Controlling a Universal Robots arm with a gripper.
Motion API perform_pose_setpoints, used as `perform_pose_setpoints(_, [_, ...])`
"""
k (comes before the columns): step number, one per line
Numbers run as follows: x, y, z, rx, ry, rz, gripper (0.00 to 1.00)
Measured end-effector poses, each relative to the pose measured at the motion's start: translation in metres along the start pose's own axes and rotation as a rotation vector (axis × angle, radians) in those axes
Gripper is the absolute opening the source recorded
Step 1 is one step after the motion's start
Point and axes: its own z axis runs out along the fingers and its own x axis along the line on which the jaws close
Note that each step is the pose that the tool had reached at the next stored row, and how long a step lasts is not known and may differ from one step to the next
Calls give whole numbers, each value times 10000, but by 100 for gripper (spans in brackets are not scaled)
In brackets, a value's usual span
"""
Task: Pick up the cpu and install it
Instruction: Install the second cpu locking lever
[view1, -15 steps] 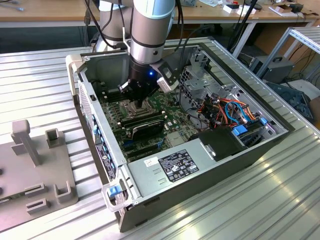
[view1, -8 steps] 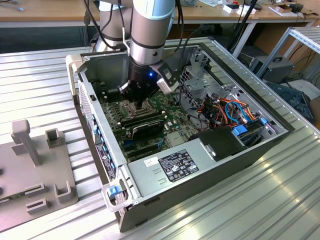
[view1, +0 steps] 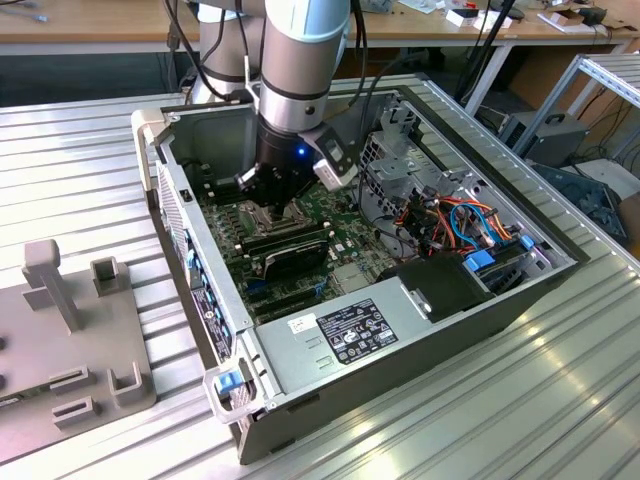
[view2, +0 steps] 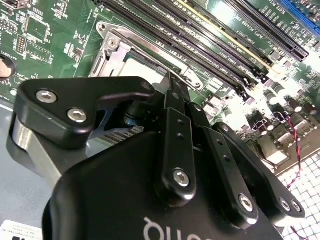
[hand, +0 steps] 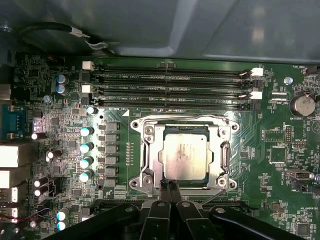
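First wrist view: faint unreadable print on cpu (hand: 186, 157), tool (hand: 168, 186) at its edge

Pale grey arm (view1: 300, 50), black pincer (hand: 169, 187) linkage with silver screws.

Memory slots (hand: 170, 90) seemingly crowd the socket frame (hand: 181, 152).

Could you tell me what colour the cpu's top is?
Dull silver-grey, seen best in the first wrist view: cpu.
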Motion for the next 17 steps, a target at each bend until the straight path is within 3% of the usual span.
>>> perform_pose_setpoints(17, [71, -111, -3, 0, 0, 0, 11])
